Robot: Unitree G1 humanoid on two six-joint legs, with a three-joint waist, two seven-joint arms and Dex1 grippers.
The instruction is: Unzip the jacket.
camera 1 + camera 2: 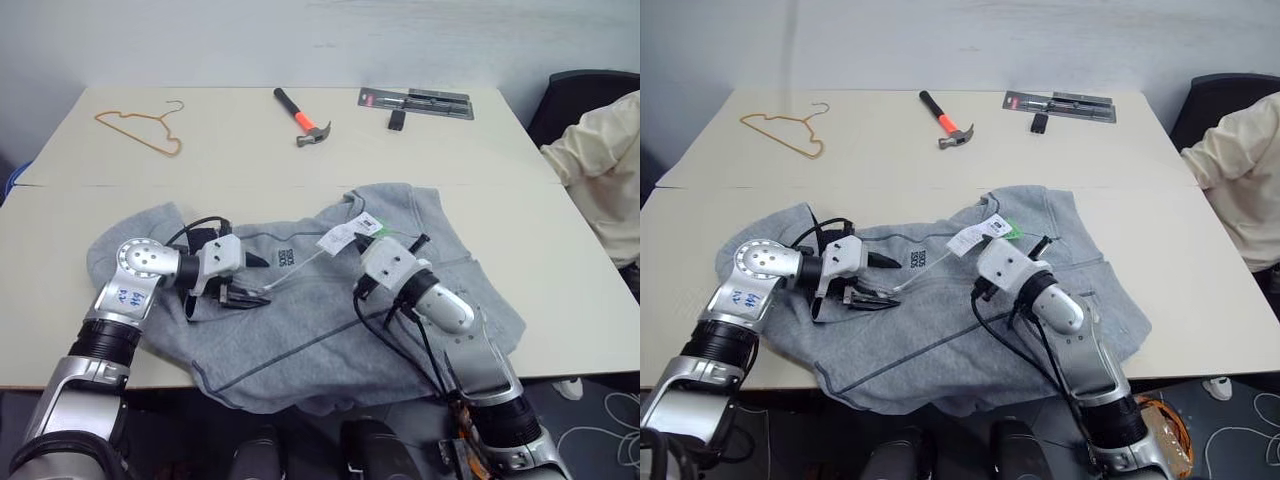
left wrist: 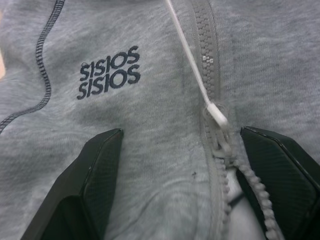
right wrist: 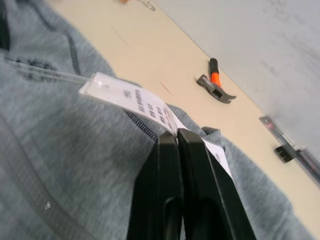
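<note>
Left gripper (image 2: 170, 185) wide, straddling the zipper slider (image 2: 220, 142); right gripper (image 3: 181, 150) pinched shut on the hang tags (image 3: 130, 100).
Jacket (image 1: 330, 330) was soft, floppy fleece — best hold looked like the slider, just below the chest logo (image 2: 110, 72).

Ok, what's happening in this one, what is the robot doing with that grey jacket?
A grey jacket lies spread on the table. The left gripper hangs open over its front, one finger on either side of the zipper slider, beside the chest logo. The teeth past the slider look parted, those before it shut. The right gripper is shut beside the hang tags; whether it pinches anything I cannot tell.
</note>
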